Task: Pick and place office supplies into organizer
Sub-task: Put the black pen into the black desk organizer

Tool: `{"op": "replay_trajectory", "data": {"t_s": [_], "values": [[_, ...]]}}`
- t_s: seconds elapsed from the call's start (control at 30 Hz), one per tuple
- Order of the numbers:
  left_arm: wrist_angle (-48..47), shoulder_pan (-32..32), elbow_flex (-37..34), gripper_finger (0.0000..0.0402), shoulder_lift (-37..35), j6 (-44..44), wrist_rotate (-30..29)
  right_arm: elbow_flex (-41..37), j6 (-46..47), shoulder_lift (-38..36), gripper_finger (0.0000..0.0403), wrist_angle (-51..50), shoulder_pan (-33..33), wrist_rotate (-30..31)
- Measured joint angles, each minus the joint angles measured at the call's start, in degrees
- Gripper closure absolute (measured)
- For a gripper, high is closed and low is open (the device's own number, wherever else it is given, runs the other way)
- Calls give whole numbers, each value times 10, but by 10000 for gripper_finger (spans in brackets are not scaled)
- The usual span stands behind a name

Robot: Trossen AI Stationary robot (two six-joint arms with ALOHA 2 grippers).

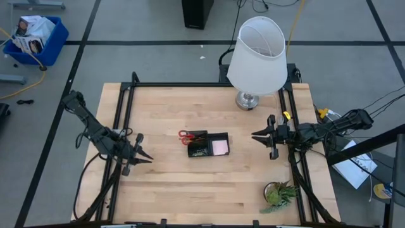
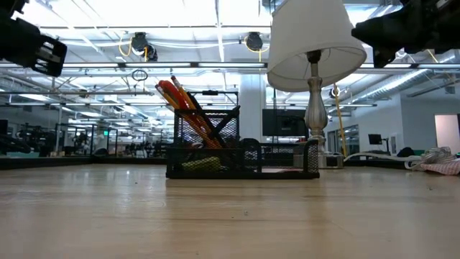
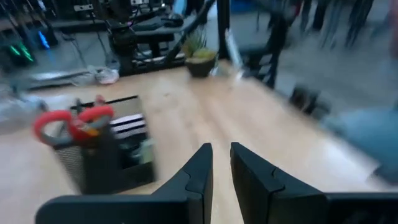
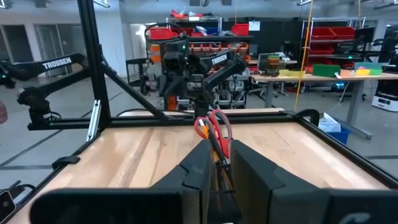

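organizer (image 1: 207, 144): black mesh tray, mid-tabletop (image 1: 164, 183), long axis running left-right between the arms. contents: red-handled scissors (image 1: 186, 135) upright in the taller left section with pencils (image 2: 188, 101); pink sticky-note pad (image 1: 219, 147) in the right compartment. no loose supplies seen; task judged about complete. left tool (image 1: 140, 154): lifted, near the tabletop's left edge, fingers nearly together, empty. right tool (image 1: 264, 135): lifted at right, slightly farther back, clenched nearly closed, empty. lamp (image 1: 256, 54) behind; potted plant (image 1: 278, 193) front right.

In the left wrist view, motion blur smears the black mesh desk organizer (image 3: 106, 158) at lower left. In the right wrist view, dark fingers (image 4: 199, 171) hide its lower part.
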Motion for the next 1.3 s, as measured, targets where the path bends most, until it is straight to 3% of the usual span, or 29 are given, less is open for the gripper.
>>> {"op": "replay_trajectory", "data": {"t_s": [0.17, 0.6, 0.77, 0.87, 1.03, 1.17, 1.3], "values": [[71, 0, 0, 339, 0, -147, 14, 0, 0, 0, 348, 1, 0, 0], [160, 1, 0, 339, 0, -214, -34, 0, 0, 0, 348, 0, 0, 0], [194, -1, 0, 339, 10, -227, -6, 0, 0, 0, 348, 0, 0, 0], [157, -12, 0, 339, 58, -298, -6, 0, 0, 0, 348, 0, 0, 0], [178, -33, 20, 339, 181, -388, -12, 0, 0, 0, 348, 1, 0, 0], [133, -49, 90, 339, 297, -440, -13, 0, 0, 0, 348, 1, 0, 0], [7, -53, 198, 339, 401, -507, 10, 0, 0, 0, 348, 0, 0, 0]]}}
